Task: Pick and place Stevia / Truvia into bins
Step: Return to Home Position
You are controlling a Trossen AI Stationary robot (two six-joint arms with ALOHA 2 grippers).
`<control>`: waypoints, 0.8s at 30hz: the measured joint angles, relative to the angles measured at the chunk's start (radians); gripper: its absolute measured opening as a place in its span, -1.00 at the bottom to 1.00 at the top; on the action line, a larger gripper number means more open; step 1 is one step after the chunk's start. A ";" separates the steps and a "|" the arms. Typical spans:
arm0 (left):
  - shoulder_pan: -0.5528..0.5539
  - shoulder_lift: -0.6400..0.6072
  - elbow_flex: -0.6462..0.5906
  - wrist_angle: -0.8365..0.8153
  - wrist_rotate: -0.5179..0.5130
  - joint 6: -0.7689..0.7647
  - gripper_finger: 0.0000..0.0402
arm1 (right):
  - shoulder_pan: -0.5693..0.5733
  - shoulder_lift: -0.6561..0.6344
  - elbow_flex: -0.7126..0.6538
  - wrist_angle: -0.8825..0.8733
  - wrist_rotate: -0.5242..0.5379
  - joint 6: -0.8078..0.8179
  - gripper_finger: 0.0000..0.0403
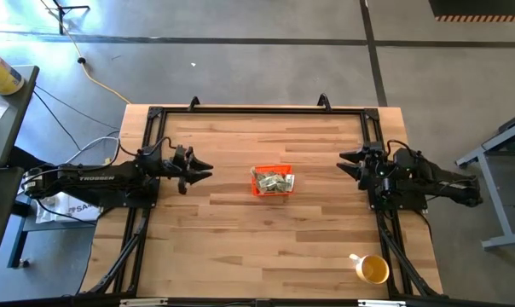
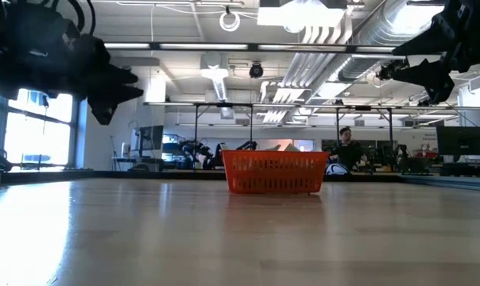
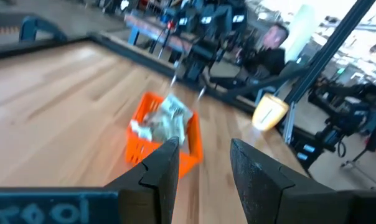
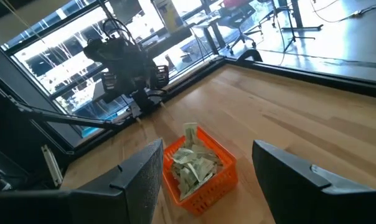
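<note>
Stevia packets [image 4: 191, 165] fill bin [image 4: 208, 190], barely visible in low view.

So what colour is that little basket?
The basket is orange-red, clearest in the right wrist view.

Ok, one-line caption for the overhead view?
Orange bin of sweetener packets centred between the open left pincer and open right pincer; yellow cup in a corner.

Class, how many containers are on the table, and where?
2: the orange bin in the middle of the table, the yellow cup in a corner on the right arm's side.
</note>
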 joint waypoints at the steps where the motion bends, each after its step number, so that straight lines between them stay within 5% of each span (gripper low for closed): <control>1: 0.000 0.000 0.000 -0.017 0.000 0.000 -0.12 | 0.000 0.000 0.000 0.000 0.000 0.000 0.17; 24: 0.000 0.000 -0.001 -0.271 -0.002 0.000 -0.12 | 0.000 0.000 0.000 0.000 0.000 -0.001 0.17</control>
